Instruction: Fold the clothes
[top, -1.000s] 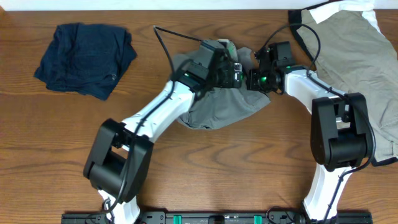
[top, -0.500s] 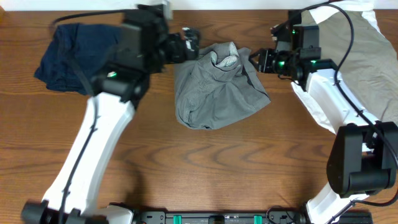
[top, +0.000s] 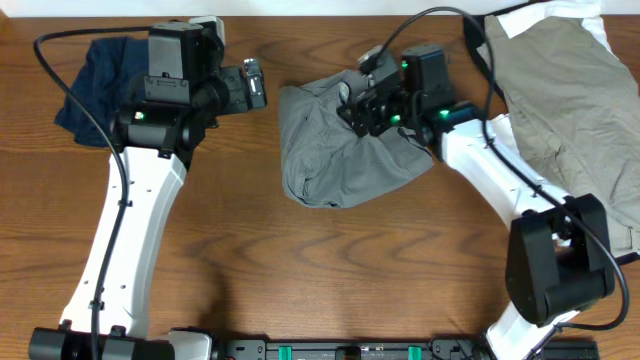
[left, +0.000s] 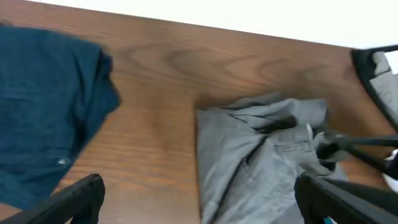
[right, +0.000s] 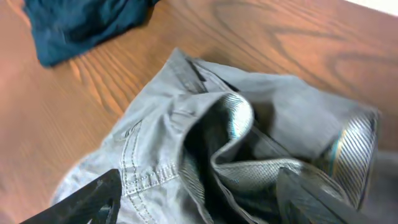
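Grey shorts (top: 335, 170) look soft, light and floppy. My left gripper (top: 252, 85) and right gripper (top: 358, 106) are spread wide, holding nothing. I'd pinch the thicker waistband (right: 235, 127).

One crumpled mid-grey woven shorts (top: 340, 170), one dark navy cloth garment (top: 95, 85), one khaki-beige cloth garment (top: 570, 90), two white robot arms (top: 130, 220) (top: 490, 185), one brown wooden worktop (top: 350, 270).

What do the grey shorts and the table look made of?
Grey shorts: woven cloth, perhaps cotton twill, matte; topstitched seams, soft creases, paler striped waistband lining. Table: wood or wood-look laminate, smooth, slight sheen; brown grain shows, but which is unclear.
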